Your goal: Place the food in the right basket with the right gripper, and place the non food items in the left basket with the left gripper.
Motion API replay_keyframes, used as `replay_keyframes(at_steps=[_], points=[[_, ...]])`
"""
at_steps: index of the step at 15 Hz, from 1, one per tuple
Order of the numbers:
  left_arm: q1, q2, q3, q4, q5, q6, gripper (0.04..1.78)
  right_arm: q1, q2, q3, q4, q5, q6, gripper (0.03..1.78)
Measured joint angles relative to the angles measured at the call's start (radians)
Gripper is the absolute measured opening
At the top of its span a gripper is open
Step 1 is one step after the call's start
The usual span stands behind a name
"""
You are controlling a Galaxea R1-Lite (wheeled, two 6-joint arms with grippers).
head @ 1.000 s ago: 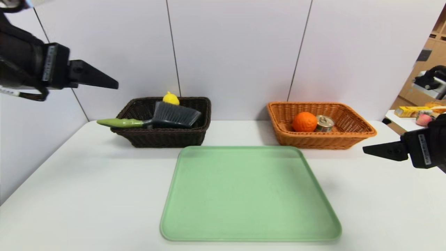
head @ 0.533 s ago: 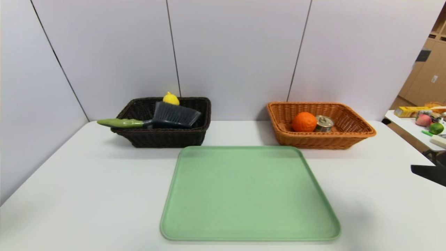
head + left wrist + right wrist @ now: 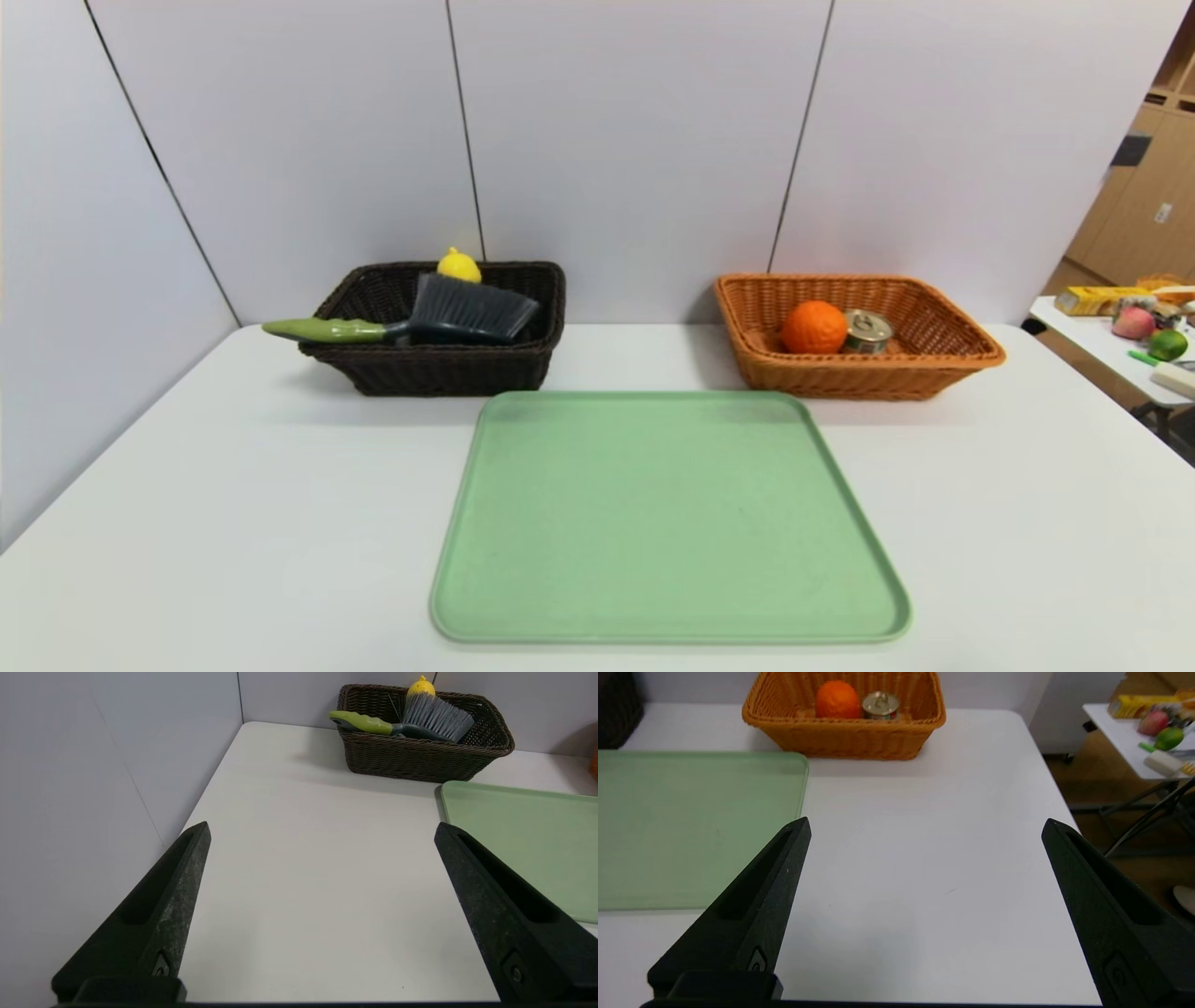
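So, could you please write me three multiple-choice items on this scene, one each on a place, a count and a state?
1. Where does the brush lie?
A. on the green tray
B. in the dark brown basket
C. on the bare table

2. How many things lie in the orange basket?
A. one
B. two
C. four

3. How does the left gripper stand?
A. open, holding nothing
B. shut on the brush
C. shut on the tin

Key: 1 B, its bristles rest in the dark brown basket, handle over the rim. 2 B, an orange and a tin. 3 A, its fingers are wide apart over the table.
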State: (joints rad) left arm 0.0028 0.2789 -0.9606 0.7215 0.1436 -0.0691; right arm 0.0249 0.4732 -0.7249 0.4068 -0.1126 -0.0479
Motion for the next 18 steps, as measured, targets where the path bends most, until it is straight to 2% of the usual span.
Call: replay_keyframes(at_steps=[3,6,8,11,13,14,15,16,18], points=[[0.003,-0.179,0.120,-0.005,0.003,0.076,1.69,-0.027,-0.198,0.065,-0.030,0.012,-0.031,1.71],[0.001,-0.254,0.202,-0.012,0.006,0.101,1.69,-0.030,-0.368,0.156,-0.044,0.007,-0.081,1.71],[0.001,-0.272,0.310,-0.075,0.008,0.094,1.69,-0.029,-0.428,0.231,-0.134,0.006,-0.111,1.71],[0.001,-0.279,0.562,-0.309,0.003,0.075,1.69,-0.029,-0.463,0.445,-0.364,0.019,-0.153,1.71],[0.001,-0.281,0.778,-0.559,-0.009,0.075,1.69,-0.029,-0.472,0.615,-0.546,0.057,-0.174,1.71],[0.001,-0.281,0.863,-0.677,-0.015,0.071,1.69,-0.028,-0.474,0.668,-0.597,0.079,-0.173,1.71],[0.001,-0.281,0.911,-0.771,-0.031,0.058,1.69,-0.028,-0.474,0.698,-0.593,0.106,-0.162,1.71],[0.001,-0.281,0.937,-0.825,-0.073,0.034,1.69,-0.028,-0.475,0.711,-0.547,0.125,-0.139,1.71],[0.002,-0.281,0.954,-0.774,-0.114,0.016,1.69,-0.027,-0.475,0.713,-0.403,0.151,-0.081,1.71]])
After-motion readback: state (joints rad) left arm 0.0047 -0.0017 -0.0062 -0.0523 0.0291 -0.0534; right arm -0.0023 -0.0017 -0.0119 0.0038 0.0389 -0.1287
